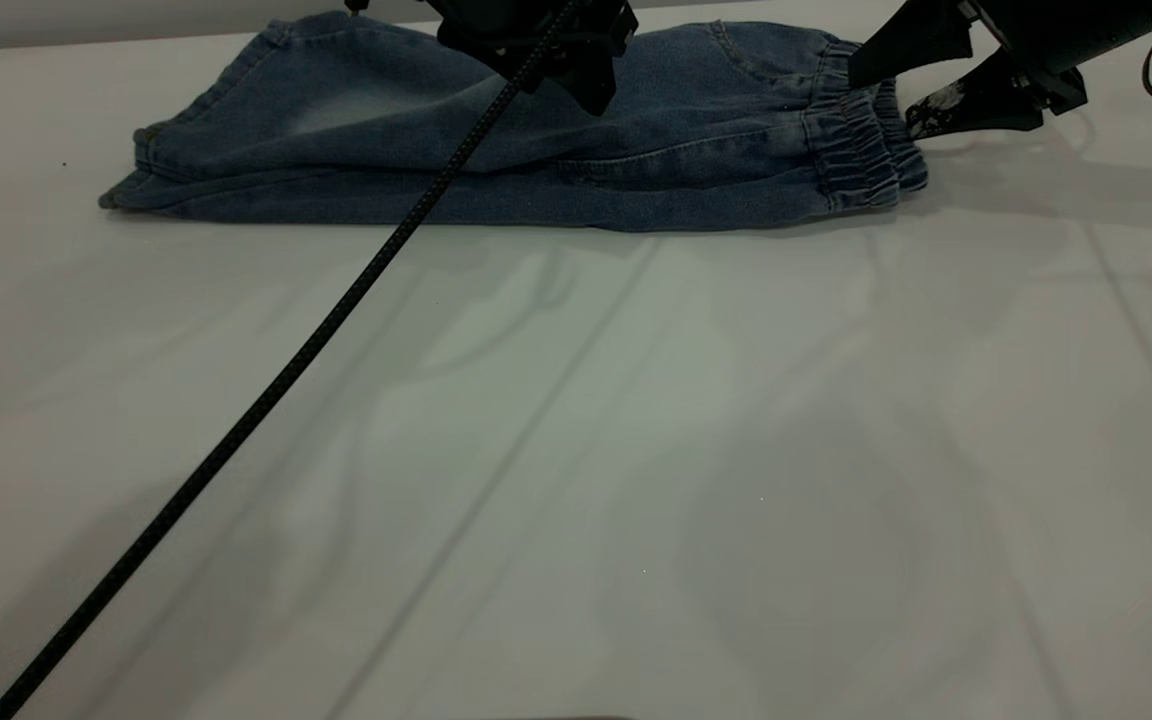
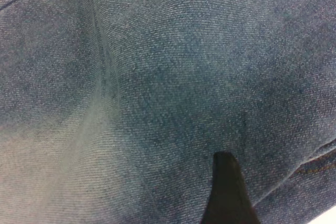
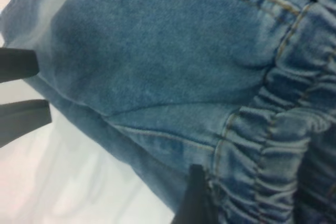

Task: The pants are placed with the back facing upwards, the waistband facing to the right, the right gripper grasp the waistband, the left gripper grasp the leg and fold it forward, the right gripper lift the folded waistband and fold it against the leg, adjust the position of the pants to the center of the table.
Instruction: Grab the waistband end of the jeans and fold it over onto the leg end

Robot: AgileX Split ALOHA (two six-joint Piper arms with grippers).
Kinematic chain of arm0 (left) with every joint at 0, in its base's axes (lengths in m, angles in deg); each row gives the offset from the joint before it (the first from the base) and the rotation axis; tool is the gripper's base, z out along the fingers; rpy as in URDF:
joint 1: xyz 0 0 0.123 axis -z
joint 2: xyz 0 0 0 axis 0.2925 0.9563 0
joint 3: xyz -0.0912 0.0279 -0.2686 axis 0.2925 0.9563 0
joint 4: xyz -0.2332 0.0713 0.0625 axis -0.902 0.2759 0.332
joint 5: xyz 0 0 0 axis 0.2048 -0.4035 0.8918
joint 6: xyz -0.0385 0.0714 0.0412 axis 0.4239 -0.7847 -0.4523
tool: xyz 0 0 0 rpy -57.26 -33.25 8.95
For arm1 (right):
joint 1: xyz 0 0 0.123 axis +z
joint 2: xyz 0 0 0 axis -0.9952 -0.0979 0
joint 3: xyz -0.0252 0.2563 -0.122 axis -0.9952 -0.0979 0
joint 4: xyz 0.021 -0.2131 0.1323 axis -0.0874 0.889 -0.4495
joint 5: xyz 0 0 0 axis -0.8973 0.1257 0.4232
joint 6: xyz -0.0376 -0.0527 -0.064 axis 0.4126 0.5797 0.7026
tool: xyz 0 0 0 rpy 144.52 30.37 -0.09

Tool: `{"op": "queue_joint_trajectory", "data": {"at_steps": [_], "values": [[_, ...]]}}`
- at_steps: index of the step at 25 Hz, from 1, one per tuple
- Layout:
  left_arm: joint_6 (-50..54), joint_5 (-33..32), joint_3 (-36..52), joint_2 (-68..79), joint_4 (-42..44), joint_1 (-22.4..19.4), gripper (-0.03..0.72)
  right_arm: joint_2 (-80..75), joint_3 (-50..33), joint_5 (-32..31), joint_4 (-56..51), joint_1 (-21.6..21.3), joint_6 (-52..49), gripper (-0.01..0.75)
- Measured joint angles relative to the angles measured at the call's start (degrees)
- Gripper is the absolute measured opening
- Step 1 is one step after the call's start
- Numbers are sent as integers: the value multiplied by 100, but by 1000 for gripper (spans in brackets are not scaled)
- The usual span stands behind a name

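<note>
White table (image 1: 576, 450) carries the pants (image 1: 496, 140), already folded lengthwise, at its far edge. Right gripper (image 1: 891, 85), fingers spread, straddles the waistband (image 1: 861, 140); it should pinch, lift and fold toward the left gripper (image 1: 576, 70), seemingly hovering above mid-cloth, state unclear

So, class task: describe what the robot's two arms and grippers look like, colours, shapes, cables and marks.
Both are matte black. The right gripper has wedge-shaped fingers, the lower one scuffed white at its tip, and a black cable loops behind it. The left gripper is a blocky black head, with a braided black cable running across the table.
</note>
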Motion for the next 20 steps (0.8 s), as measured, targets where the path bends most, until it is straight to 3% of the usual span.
{"op": "queue_joint_trajectory", "data": {"at_steps": [12, 14, 18, 20], "values": [[7, -11, 0, 0, 0, 0, 442, -2, 0, 317, 0, 567, 152, 504], [7, -12, 0, 0, 0, 0, 442, -2, 0, 371, 6, 574, 152, 433], [7, -101, 0, 0, 17, -8, 442, -2, 0, 393, 17, 585, 152, 143], [13, -175, 0, 0, 99, -61, 442, -2, 0, 412, 16, 593, 152, 51]]}}
